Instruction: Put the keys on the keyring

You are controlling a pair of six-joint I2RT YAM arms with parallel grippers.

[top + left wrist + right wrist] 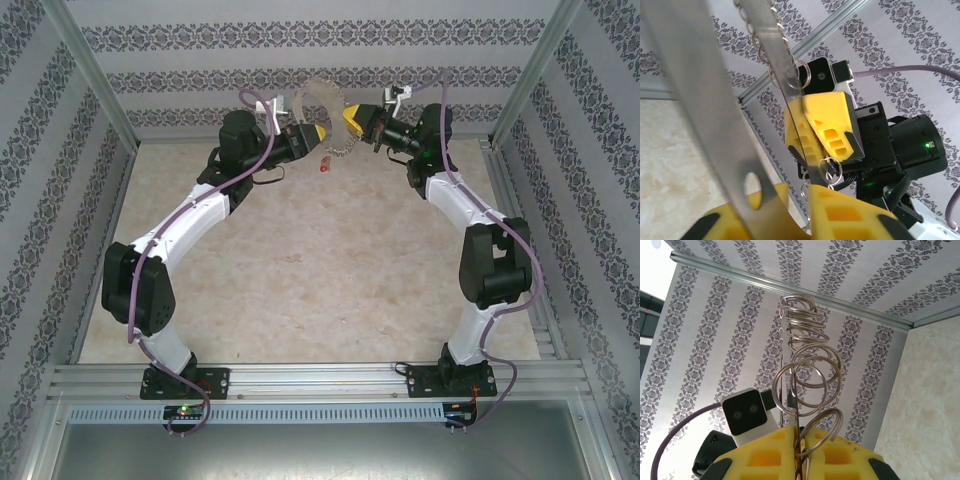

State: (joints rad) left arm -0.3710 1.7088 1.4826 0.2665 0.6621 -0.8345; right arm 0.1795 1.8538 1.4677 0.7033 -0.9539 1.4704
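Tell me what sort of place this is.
Probably a robot test cell: a metal frame with patterned walls encloses a table, and the left arm and right arm are bolted to its near edge.

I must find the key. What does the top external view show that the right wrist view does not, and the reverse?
Top external: the red key hanging from the keyring. Right wrist: the small rings close up, overlapping above the yellow fingers. Both: the right gripper shut on the keyring.
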